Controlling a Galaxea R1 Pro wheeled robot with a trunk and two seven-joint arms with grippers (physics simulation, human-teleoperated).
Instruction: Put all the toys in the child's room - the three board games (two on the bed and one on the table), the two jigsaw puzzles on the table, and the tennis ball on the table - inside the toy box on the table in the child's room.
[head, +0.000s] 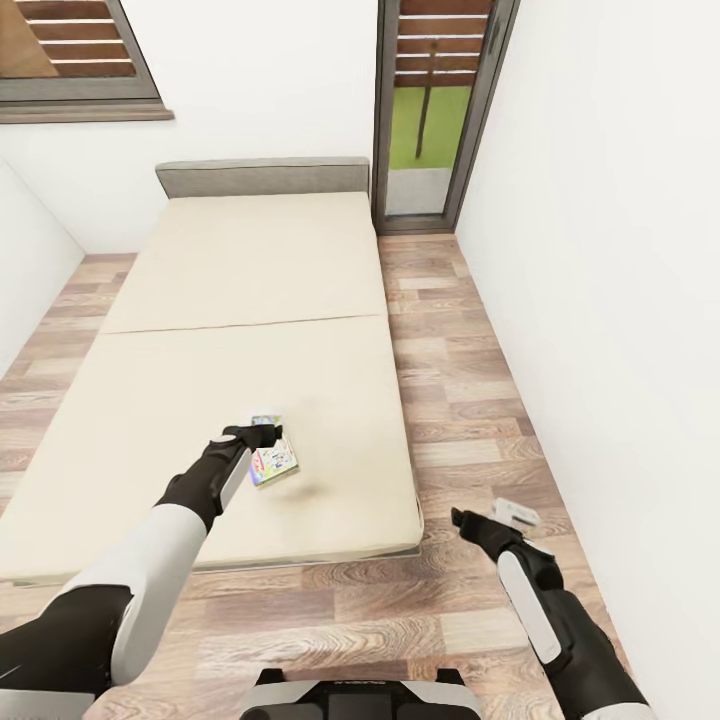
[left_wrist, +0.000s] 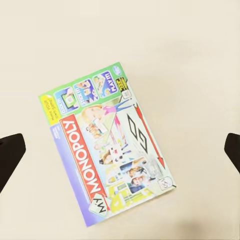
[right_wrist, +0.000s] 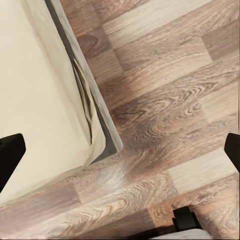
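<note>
Your left wrist view resolves what the head view blurs: the thin flat rectangular board game box (left_wrist: 106, 145) carries a red "MONOPOLY" band, cartoon art and a purple edge. It lies flat on the plain cream mattress of the bed (head: 230, 300), near its foot. Your left gripper (head: 256, 434) hovers above it, fingers spread. Your right gripper (head: 462, 520), fingers also apart, hangs over the wood-plank floor (right_wrist: 170, 90) beside the bed's dark grey corner.
</note>
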